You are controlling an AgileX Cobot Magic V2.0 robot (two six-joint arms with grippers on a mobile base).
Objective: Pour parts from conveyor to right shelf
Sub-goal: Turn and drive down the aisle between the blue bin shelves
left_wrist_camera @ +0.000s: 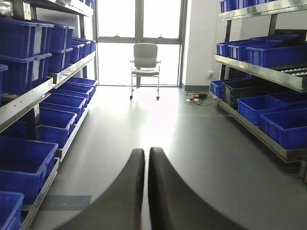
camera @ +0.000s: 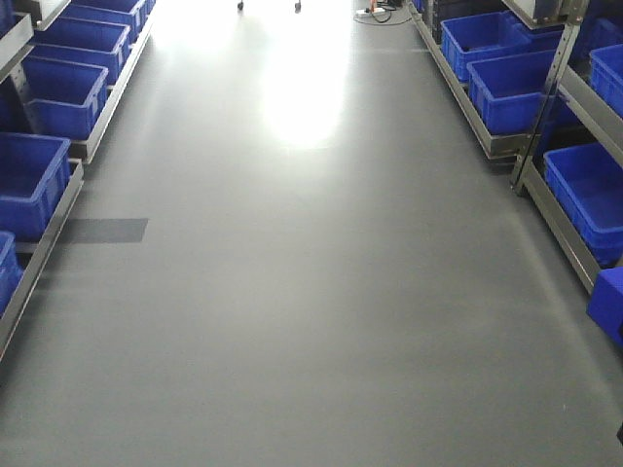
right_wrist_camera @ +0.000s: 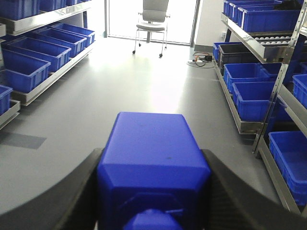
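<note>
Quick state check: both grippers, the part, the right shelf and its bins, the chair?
left gripper: jaws shut, empty.
right gripper: jaws shut on the blue part.
blue part: held, not yet poured.
right shelf: holds blue bins; most visible insides look empty, but a tray holds round white items.
chair: upright, unoccupied.

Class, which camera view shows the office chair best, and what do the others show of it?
The left wrist view: the chair stands whole before the window. The right wrist view cuts off the top of its backrest; the front view catches only its feet.
</note>
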